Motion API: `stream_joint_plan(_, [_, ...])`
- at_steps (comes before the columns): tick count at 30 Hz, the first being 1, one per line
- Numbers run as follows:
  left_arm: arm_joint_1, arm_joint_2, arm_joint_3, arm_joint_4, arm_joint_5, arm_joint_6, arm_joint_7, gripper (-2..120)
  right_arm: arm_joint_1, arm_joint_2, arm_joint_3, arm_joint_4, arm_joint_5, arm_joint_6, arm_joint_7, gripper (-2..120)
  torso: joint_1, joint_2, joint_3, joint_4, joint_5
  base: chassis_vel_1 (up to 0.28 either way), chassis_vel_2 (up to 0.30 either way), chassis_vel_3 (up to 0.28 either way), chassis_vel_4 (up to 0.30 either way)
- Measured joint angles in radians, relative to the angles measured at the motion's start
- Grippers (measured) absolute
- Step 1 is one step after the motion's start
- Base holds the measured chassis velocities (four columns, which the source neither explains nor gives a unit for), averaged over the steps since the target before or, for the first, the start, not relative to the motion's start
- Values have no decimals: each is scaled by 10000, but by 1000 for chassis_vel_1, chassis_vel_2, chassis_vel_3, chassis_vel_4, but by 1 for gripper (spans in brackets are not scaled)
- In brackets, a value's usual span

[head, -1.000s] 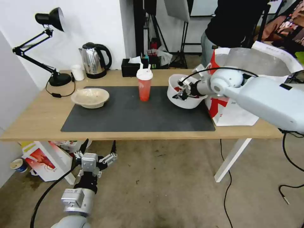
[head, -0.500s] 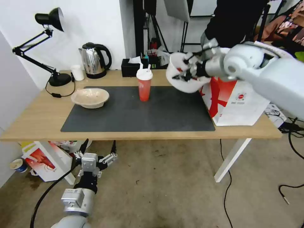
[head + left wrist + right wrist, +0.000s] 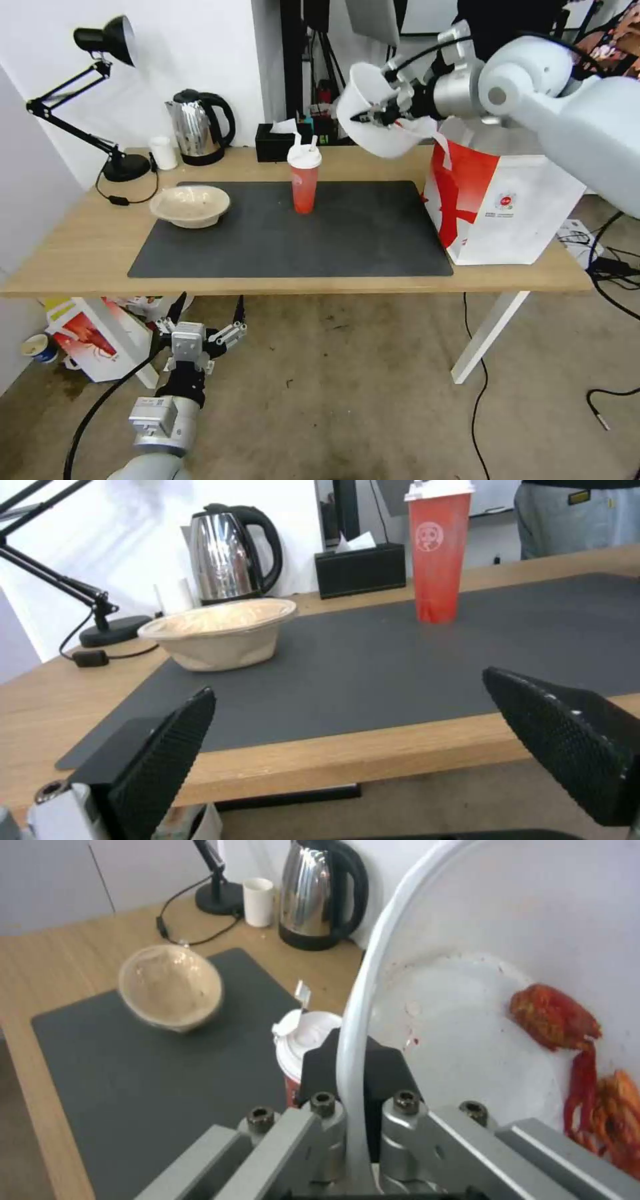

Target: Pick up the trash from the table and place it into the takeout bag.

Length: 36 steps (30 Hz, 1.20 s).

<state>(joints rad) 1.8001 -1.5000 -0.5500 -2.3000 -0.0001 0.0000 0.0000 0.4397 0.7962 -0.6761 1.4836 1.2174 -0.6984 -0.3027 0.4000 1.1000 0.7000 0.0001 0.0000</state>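
Head view, light-wood table (image 3: pixel 80 253), dark mat (image 3: pixel 287 240), concrete floor (image 3: pixel 347 413)

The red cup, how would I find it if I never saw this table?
Look at the long wooden table and the dark grey mat on it. Near the mat's far edge, about midway along, stands the red cup. It is the one tall see-through red thing there, with a white lid and straws, unlike the low beige bowl to its left.

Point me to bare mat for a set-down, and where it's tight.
Free: mat between the red cup and the takeout bag, plus its front strip. Tight: table's back edge with kettle, tissue box and lamp base.
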Motion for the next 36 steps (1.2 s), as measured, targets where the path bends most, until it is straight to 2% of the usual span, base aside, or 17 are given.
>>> stream_joint_plan(12, [0, 0, 0, 0, 0, 0, 0, 100, -282, 665, 281, -334, 516, -104, 337, 0, 1, -1, 0, 0, 1, 0, 0, 0, 0])
stream_joint_plan(28, [0, -1, 0, 0, 0, 0, 0, 100, -349, 968, 841, -833, 724, -126, 343, 0, 1, 0, 0, 0, 0, 0, 0, 0, 0])
stream_joint_plan(36, [0, 0, 0, 0, 0, 0, 0, 100, -640, 1185, 1105, -734, 1342, -173, 569, 0, 1, 0, 0, 0, 0, 0, 0, 0, 0])
